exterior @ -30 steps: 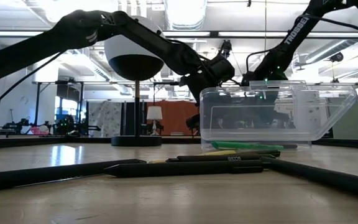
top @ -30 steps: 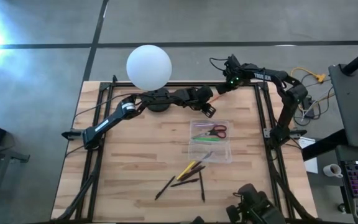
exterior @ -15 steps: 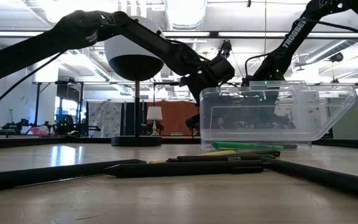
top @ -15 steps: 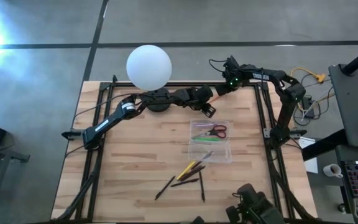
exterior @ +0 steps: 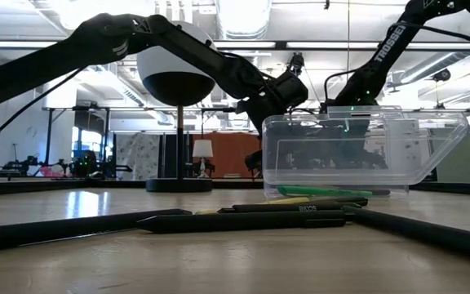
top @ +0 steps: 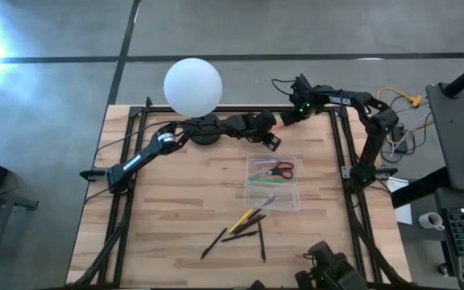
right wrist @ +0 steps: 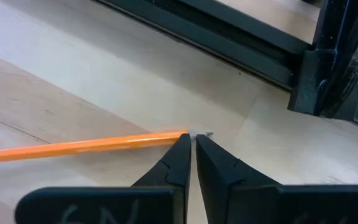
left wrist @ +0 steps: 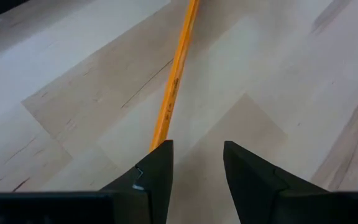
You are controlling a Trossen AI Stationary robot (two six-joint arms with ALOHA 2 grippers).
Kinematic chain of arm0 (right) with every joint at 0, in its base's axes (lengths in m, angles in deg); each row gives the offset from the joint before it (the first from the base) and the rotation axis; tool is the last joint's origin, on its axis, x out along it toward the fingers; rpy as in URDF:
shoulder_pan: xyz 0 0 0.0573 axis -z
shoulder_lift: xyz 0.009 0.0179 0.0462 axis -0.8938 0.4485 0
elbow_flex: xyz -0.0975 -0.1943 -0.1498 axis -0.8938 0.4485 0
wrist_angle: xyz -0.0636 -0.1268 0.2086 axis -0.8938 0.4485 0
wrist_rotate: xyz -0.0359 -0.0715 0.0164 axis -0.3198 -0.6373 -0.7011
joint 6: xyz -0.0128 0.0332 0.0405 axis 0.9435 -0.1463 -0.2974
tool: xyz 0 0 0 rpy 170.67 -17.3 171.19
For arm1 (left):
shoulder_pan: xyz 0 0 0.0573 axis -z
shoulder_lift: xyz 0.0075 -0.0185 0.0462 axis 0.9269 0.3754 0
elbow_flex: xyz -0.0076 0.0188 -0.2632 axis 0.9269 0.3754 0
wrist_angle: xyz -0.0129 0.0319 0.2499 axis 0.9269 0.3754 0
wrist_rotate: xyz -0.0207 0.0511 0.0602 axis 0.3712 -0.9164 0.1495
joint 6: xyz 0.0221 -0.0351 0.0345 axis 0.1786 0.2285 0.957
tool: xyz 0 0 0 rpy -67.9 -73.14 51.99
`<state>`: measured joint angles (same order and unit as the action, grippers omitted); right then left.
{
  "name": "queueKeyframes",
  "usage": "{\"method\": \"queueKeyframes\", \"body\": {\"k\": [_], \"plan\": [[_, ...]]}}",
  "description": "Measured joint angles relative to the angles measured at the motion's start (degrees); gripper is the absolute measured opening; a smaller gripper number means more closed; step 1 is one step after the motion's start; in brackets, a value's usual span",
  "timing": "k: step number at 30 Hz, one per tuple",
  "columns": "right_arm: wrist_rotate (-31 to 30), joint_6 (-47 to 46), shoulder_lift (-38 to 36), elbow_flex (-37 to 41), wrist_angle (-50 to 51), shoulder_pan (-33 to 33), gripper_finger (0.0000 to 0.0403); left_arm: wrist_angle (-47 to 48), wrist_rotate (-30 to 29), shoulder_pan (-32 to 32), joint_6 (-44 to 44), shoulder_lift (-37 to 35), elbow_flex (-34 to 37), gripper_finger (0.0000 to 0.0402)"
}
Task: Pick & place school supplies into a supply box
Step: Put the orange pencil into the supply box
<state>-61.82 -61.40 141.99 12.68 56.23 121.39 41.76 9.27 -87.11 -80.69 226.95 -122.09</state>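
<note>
The box (top: pixel 275 182) has scissors (top: pixel 281 169) and a marker (top: pixel 261 178) inside. Right claw (right wrist: pixel 192 138) is shut at the pencil (right wrist: pixel 86 147) tip; left claw (left wrist: pixel 196 158) is apart, pencil at its 11 o'clock.

Both arms reach toward the upper middle of the high view. The left arm stretches from the left edge, its gripper (top: pixel 269 138) tilted downward with the fingers (left wrist: pixel 160 168) parted. The right arm bends in from the right side, its gripper (top: pixel 285 118) just beside the left one, fingers (right wrist: pixel 178 158) nearly closed.
</note>
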Motion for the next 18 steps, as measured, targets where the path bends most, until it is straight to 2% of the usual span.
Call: {"method": "queueKeyframes", "body": {"k": [6,11,18], "plan": [[-0.1,-0.1,0.2,-0.4,0.1,0.0,0.0018,-1.3,0.0,0.0,-0.3,0.0,-0.1,0.0125],[-0.1,-0.1,0.2,-0.6,0.2,0.0,0.0018,-1.3,1.7,0.0,-4.0,0.0,-0.1,0.0125],[-0.1,-0.1,0.2,-0.6,0.3,0.0,0.0018,-0.6,1.8,-0.3,-3.3,0.0,0.0,0.0125]]}}
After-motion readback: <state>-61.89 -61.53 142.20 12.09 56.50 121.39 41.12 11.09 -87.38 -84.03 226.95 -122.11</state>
